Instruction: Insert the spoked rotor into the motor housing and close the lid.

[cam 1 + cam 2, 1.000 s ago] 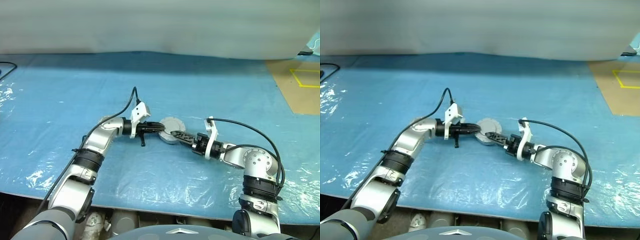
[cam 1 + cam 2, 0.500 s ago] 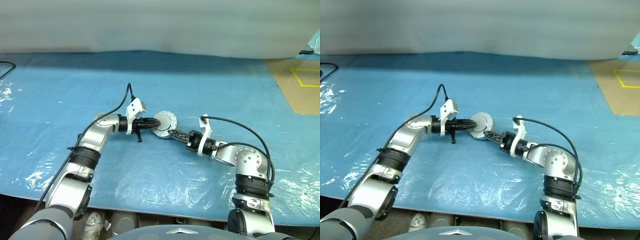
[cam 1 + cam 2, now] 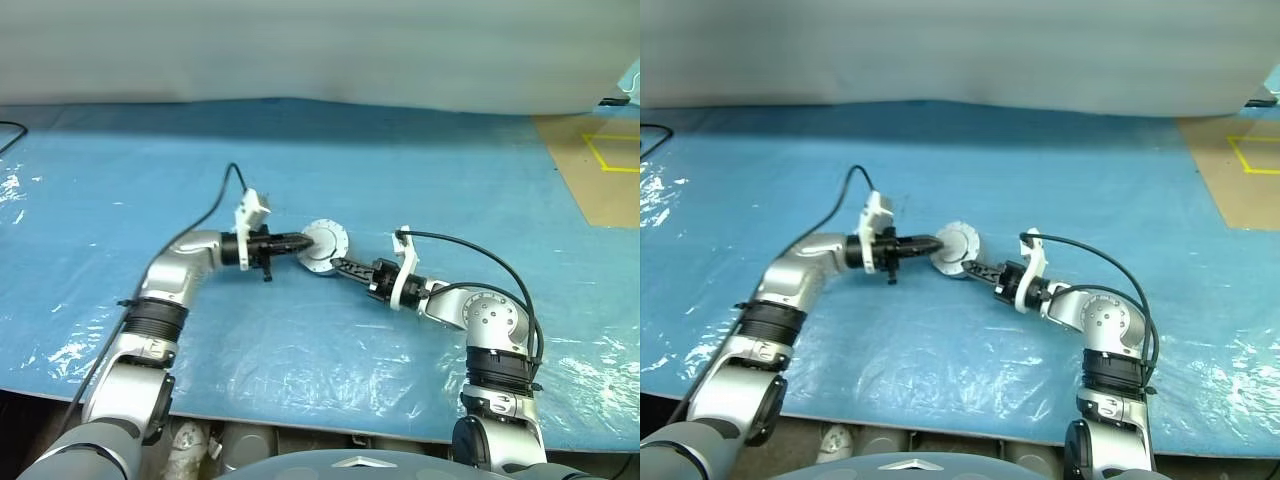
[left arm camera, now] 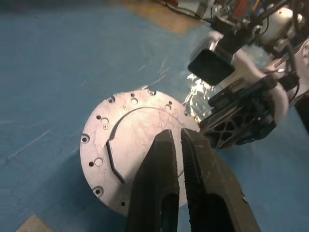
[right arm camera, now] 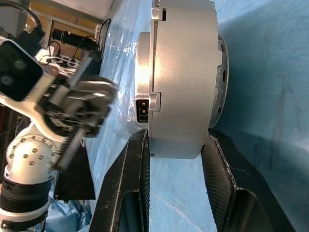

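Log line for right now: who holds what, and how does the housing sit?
right gripper: shut on motor housing | housing: roughly flat, round face up, at blue sheet | left gripper: shut, at housing's flat face

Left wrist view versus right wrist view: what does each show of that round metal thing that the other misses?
The left wrist view alone shows the motor housing's flat round face with small holes, the shut left gripper against it. The right wrist view alone shows its thick side wall and a small socket, held between the right gripper's fingers. Both show the blue sheet.

Lighting: bright, even, overhead. Glare: white glints on the blue plastic sheet (image 3: 300, 350) near its front edge. Blur: left gripper (image 5: 91, 108) smeared in right wrist view.
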Motion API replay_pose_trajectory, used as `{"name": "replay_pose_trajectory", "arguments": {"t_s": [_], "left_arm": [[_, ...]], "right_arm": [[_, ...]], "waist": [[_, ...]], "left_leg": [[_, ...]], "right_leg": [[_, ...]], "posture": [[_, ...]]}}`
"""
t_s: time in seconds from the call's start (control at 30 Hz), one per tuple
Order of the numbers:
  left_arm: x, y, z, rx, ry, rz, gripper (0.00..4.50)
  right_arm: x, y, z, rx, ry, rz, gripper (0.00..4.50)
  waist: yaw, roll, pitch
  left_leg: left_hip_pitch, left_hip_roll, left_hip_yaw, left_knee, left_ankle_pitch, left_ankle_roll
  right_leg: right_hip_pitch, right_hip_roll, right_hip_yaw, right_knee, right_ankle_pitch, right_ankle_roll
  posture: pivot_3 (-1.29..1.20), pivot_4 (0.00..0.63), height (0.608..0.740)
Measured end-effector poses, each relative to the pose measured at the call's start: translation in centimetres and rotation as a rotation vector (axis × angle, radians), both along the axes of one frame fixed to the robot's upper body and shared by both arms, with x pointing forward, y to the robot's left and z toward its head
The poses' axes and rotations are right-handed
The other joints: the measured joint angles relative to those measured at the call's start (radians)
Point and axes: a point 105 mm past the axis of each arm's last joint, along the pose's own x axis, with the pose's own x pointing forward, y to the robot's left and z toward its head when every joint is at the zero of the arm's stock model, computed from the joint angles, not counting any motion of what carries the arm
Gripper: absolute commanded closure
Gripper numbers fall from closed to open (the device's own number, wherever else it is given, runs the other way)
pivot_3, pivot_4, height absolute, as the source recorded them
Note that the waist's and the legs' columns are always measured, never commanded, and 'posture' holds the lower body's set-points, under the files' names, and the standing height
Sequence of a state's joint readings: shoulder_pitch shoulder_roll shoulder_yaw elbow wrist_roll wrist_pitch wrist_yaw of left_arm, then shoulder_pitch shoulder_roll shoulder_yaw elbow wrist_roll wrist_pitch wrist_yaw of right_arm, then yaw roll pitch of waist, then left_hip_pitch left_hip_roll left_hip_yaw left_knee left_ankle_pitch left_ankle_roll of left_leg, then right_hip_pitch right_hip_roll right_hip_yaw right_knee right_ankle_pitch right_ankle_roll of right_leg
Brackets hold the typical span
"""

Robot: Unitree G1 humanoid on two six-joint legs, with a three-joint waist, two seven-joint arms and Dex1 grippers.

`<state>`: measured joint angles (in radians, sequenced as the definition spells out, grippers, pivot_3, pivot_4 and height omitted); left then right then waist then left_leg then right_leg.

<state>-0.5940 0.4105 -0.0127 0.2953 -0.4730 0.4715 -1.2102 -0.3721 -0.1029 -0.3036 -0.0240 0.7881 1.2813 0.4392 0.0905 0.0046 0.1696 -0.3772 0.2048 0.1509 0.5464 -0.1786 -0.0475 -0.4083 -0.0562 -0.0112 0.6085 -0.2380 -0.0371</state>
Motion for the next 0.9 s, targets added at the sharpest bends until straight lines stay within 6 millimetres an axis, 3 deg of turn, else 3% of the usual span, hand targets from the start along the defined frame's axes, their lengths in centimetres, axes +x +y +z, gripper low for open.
{"name": "replay_pose_trajectory", "arguments": {"t_s": [0.1, 0.2, 0.43, 0.57, 0.67, 0.9], "left_arm": [[0.3, 2.1, 2.3, -0.096, 0.027, 0.059, 4.19], [0.8, 4.0, 3.0, -0.140, 0.062, 0.146, 4.19], [0.2, 6.2, 1.3, -0.268, 0.283, 0.249, 4.19], [-0.5, 6.3, -0.1, -0.324, 0.377, 0.274, 4.19], [-0.4, 6.4, 0.2, -0.399, 0.414, 0.298, 4.19], [-1.1, 4.9, 0.8, -0.509, 0.470, 0.267, 4.19]], "right_arm": [[0.2, -0.1, 0.3, 0.015, -0.002, -0.018, 3.35], [0.4, -0.3, 0.6, 0.049, -0.004, -0.039, 3.35], [1.3, 0.8, 4.7, 0.189, -0.084, -0.027, 3.35], [1.9, 1.7, 8.2, 0.289, -0.147, -0.006, 3.35], [2.3, 2.2, 10.5, 0.375, -0.167, -0.004, 3.35], [3.8, 0.6, 12.7, 0.588, -0.130, -0.183, 3.35]], "waist": [[0.002, 0.000, 0.000], [0.003, 0.000, 0.000], [0.001, 0.001, 0.000], [0.003, 0.001, 0.000], [0.006, 0.001, 0.001], [0.005, 0.000, 0.001]], "left_leg": [[-0.001, 0.000, 0.000, 0.000, 0.000, 0.000], [-0.002, 0.000, -0.001, 0.000, 0.000, 0.000], [-0.001, 0.000, -0.001, 0.000, 0.000, 0.000], [-0.002, 0.000, -0.001, 0.000, 0.000, 0.000], [-0.003, 0.000, -0.002, 0.001, 0.000, 0.000], [-0.003, 0.000, -0.002, 0.001, 0.000, 0.000]], "right_leg": [[0.000, 0.000, -0.001, -0.001, 0.000, 0.000], [0.000, 0.000, -0.002, -0.001, 0.000, 0.000], [0.000, 0.000, -0.002, 0.000, 0.000, 0.000], [0.000, 0.000, -0.003, 0.000, 0.000, 0.000], [0.000, -0.001, -0.003, 0.000, 0.000, 0.000], [0.000, 0.000, -0.004, -0.001, 0.001, 0.001]], "posture": [[0.00, 0.150, 0.740], [0.00, 0.150, 0.740], [0.00, 0.150, 0.740], [0.00, 0.150, 0.740], [0.00, 0.150, 0.740], [0.00, 0.150, 0.740]]}}
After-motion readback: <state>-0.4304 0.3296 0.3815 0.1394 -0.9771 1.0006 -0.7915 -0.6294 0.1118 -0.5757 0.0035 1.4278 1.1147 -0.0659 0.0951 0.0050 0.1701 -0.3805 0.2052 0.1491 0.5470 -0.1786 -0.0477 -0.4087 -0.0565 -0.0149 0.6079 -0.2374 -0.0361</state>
